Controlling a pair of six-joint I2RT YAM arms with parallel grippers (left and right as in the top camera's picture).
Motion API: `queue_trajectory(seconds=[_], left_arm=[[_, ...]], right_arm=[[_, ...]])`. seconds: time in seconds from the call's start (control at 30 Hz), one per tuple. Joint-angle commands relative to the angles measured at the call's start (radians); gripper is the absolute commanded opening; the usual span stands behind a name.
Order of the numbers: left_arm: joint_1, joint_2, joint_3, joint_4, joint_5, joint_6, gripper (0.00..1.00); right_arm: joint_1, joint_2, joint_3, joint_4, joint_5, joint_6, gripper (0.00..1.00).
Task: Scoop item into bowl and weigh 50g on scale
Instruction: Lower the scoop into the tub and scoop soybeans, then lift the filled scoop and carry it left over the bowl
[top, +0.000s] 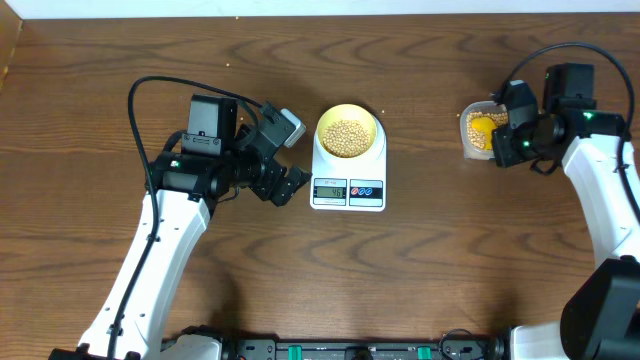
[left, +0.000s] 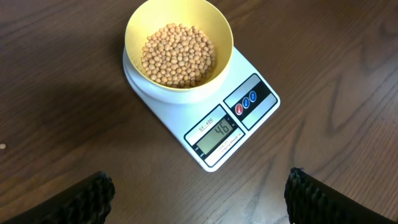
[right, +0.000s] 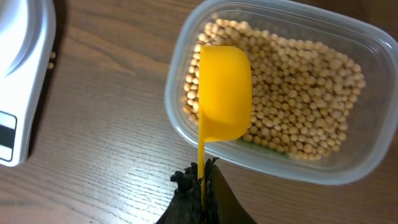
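Overhead: the bowl (top: 372, 120) of beans (top: 348, 138) sits on the far end of the scale (top: 347, 170), so its load gets weighed. The scale's long axis runs away from the robot, display end nearest. The container (top: 466, 125) lies well apart to the right.

Left wrist: the left gripper (left: 199, 208) gapes wide and empty near the scale's front, likely to watch the display. It reads 46, so a few more beans seem needed.

Right wrist: the right gripper (right: 202, 183) is clamped tight on the handle of the scoop (right: 224, 93). The scoop points straight away from the jaws, cup over the container's beans.
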Motion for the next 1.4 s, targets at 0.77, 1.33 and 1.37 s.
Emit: queue_trajectory(seconds=[0.77,1.33,1.37], left_arm=[[0.002,-0.011,0.009,0.000,0.019,0.016,0.90],[0.002,-0.011,0.009,0.000,0.019,0.016,0.90],[0.002,-0.011,0.009,0.000,0.019,0.016,0.90]], right_arm=[[-0.240,0.001,-0.001,0.151,-0.488,0.235,0.01],[-0.073,0.001,-0.001,0.352,-0.603,0.401,0.01],[-0.048,0.001,-0.001,0.364,-0.602,0.401,0.01]])
